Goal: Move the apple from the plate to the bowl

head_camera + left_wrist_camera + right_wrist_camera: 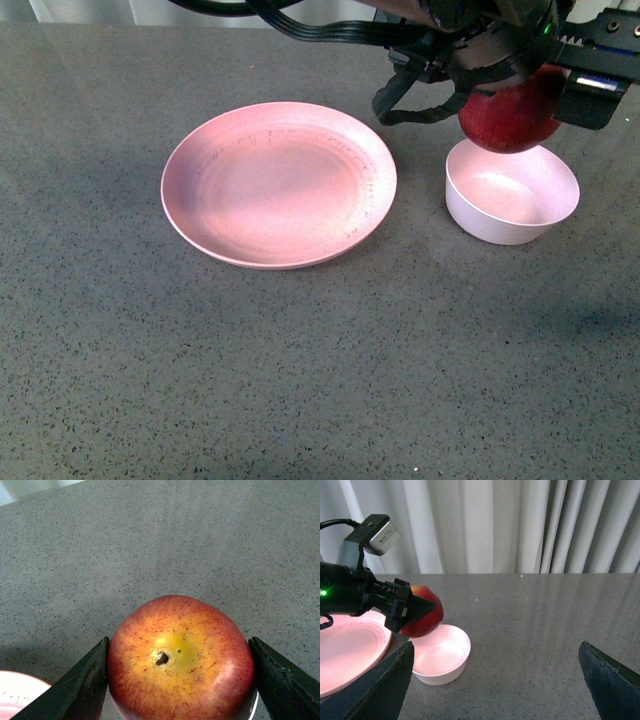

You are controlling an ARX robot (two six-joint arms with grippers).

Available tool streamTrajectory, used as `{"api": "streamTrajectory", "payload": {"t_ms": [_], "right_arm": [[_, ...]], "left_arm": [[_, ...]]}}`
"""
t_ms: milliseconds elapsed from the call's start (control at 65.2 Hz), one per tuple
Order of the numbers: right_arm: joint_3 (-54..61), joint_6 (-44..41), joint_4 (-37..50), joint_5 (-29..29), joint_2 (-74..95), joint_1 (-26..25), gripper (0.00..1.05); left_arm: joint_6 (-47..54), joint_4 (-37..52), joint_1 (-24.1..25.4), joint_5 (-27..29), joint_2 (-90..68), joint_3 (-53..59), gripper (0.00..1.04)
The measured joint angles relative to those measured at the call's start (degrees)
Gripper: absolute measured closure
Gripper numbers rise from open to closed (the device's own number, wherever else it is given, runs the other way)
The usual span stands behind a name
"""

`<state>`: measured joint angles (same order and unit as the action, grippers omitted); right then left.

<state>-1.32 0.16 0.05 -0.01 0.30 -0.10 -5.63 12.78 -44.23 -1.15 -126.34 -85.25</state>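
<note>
The left gripper [179,644] is pinching the apple [507,120] by its sides, one dark finger pressed to each flank, the yellowish stem dimple facing the wrist camera. The apple hangs in the air, clear of the plate [278,185], which lies bare off to one side of the hand. The bowl [490,225] sits just beneath the gripper and is empty. From the front the apple overlaps the bowl's far rim, so it may sit slightly toward that edge rather than over the middle; the views do not settle this.

The carry step appears nearly done and the placing step is in hand. The next move likely calls for centring the apple over the bowl, lowering it between the walls, which look barely wider than the fruit, and only then spreading the fingers.

The right gripper [496,647] is spread wide and holds nothing, well apart from the bowl.

No brand, label or readable writing shows anywhere; the table top's dark marks are only speckles.
</note>
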Motion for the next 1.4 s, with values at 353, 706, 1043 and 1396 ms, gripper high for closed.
{"api": "streamTrajectory", "payload": {"t_ms": [353, 706, 1043, 1396], "right_arm": [[0.0, 0.0, 0.0, 0.0, 0.0, 0.0, 0.09], [0.0, 0.0, 0.0, 0.0, 0.0, 0.0, 0.09], [0.0, 0.0, 0.0, 0.0, 0.0, 0.0, 0.09], [0.0, 0.0, 0.0, 0.0, 0.0, 0.0, 0.09]], "left_arm": [[-0.1, -0.1, 0.1, -1.3, -1.4, -1.9, 0.33], [-0.4, -0.1, 0.1, -2.0, -1.7, -1.9, 0.22], [-0.5, 0.0, 0.1, -1.7, -1.6, -1.4, 0.09], [-1.3, 2.0, 2.7, 0.8, 2.6, 5.8, 0.09]]}}
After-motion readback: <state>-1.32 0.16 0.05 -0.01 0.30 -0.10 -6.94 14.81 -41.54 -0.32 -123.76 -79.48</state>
